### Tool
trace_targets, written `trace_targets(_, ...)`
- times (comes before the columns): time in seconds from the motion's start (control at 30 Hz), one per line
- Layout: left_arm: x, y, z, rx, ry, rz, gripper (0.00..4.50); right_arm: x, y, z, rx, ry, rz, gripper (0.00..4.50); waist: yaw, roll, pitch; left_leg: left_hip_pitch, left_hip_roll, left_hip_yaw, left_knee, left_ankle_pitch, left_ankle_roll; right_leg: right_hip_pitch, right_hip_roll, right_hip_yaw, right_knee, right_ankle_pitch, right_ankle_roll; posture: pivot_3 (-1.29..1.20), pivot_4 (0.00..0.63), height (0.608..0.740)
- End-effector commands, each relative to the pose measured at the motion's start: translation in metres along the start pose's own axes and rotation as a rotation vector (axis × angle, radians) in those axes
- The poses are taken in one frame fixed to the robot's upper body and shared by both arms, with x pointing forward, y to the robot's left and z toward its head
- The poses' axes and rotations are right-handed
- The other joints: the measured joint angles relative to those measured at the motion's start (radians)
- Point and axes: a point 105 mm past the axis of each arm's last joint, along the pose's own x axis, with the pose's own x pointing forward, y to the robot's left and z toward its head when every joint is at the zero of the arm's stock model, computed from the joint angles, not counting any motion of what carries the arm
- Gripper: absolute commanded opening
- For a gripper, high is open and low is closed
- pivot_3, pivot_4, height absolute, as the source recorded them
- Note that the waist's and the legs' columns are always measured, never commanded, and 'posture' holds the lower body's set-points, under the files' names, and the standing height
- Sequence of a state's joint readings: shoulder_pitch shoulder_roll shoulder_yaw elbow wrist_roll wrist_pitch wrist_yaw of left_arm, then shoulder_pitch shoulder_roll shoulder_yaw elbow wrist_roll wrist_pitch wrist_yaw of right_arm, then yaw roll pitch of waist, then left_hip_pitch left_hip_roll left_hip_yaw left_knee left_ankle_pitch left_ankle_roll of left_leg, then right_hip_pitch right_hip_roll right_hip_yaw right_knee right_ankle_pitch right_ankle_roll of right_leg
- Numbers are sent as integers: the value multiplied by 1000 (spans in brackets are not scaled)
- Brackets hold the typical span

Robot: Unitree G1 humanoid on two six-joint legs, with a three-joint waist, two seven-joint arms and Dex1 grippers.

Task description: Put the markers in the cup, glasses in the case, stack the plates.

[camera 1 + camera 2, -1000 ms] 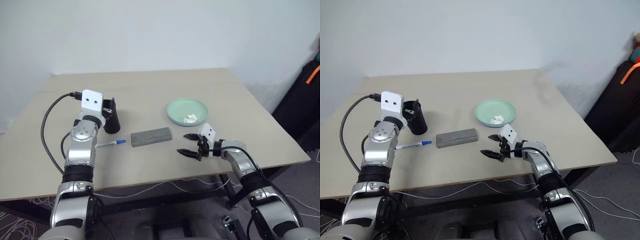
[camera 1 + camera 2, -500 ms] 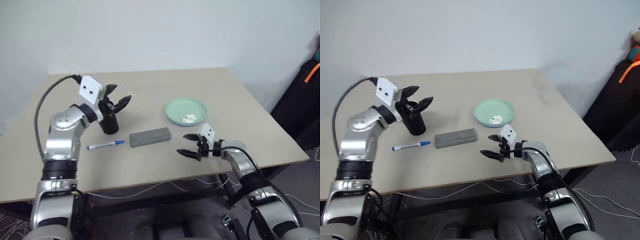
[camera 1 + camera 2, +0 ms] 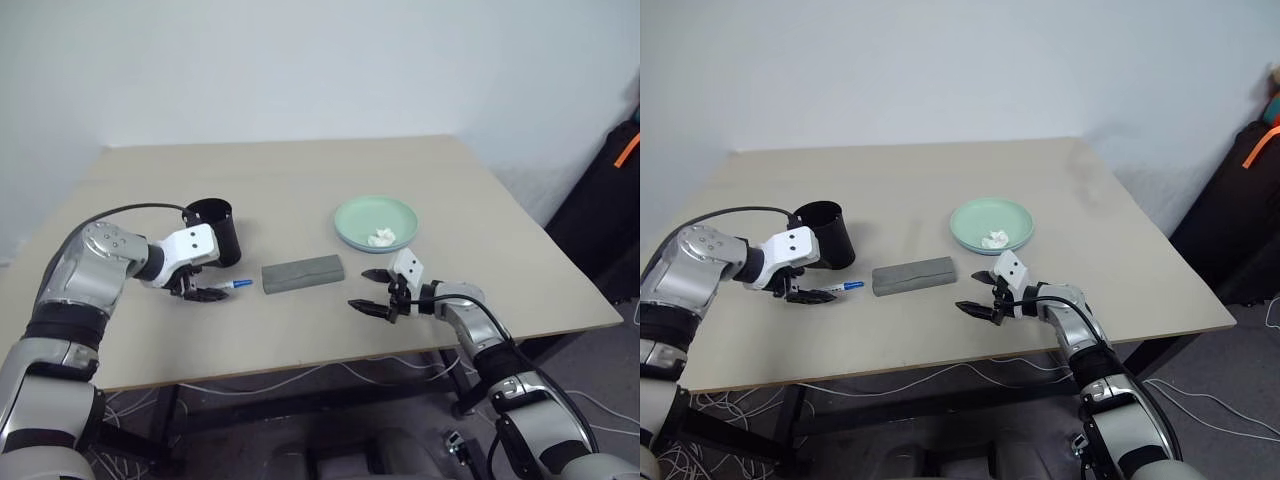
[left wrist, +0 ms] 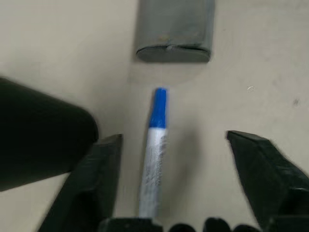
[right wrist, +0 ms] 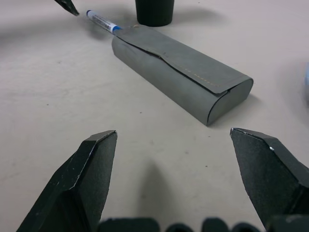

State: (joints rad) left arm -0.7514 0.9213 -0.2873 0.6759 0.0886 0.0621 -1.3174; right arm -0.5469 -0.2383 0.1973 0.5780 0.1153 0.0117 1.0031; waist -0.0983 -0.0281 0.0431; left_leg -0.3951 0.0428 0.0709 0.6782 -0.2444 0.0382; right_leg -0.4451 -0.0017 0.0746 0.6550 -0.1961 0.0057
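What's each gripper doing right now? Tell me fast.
Left gripper: open, fingers either side of the blue-capped marker, not gripping.
Right gripper: open, holding nothing.

No text, label, brand or number can be read anywhere in these views. The marker (image 4: 153, 164) lying between the left gripper's spread jaws carries a band of dark print along its white barrel, but the print is too blurred to make out. The case (image 5: 181, 72), lying beyond the right gripper's open jaws, bears only a line of stitching and no lettering.
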Motion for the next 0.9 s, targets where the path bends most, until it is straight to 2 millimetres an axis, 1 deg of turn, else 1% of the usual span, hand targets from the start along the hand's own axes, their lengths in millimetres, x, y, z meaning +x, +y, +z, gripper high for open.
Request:
trace_targets(0.03,-3,9,1,19,41,-26,4482,-1,-6,17,-52,-42,-13,4080,0,0,0,0,0,0,0,0,0,0,0,0,0,0,0,0,0,740)
trace_targets(0.17,1,15,-5,2,108,-53,4482,-1,-6,16,-48,-42,-19,4080,0,0,0,0,0,0,0,0,0,0,1,0,1,0,0,0,0,740)
trace_targets(0.27,6,12,-8,6,153,-104,4482,-2,-6,16,-45,-42,-25,4080,0,0,0,0,0,0,0,0,0,0,1,1,1,0,0,0,0,740)
trace_targets(0.4,11,10,-16,10,226,-126,4482,-2,-5,15,-43,-44,-27,4080,0,0,0,0,0,0,0,0,0,0,1,1,1,0,0,0,0,740)
trace_targets(0.5,15,4,-25,7,281,-160,4482,-3,-5,15,-40,-46,-34,4080,-1,0,0,0,0,0,0,0,0,-1,1,1,1,0,0,0,0,740)
trace_targets(0.6,18,1,-29,16,305,-176,4482,-4,-5,15,-38,-46,-39,4080,0,-1,0,0,0,0,0,0,0,-1,1,1,1,0,0,0,0,740)
trace_targets(0.63,19,1,-29,16,304,-178,4120,-4,-5,14,-37,-46,-40,4080,0,-1,0,0,0,0,0,0,0,-1,1,1,1,0,0,0,0,740)
trace_targets(0.7,20,0,-29,16,301,-180,3637,-5,-5,14,-36,-45,-42,4080,0,0,0,0,0,0,0,0,0,0,1,2,2,0,0,0,0,740)
trace_targets(0.9,23,1,-24,8,254,-170,1576,-5,-4,14,-35,-45,-45,4080,0,0,0,0,0,0,2,0,0,0,1,1,3,0,0,0,0,740)
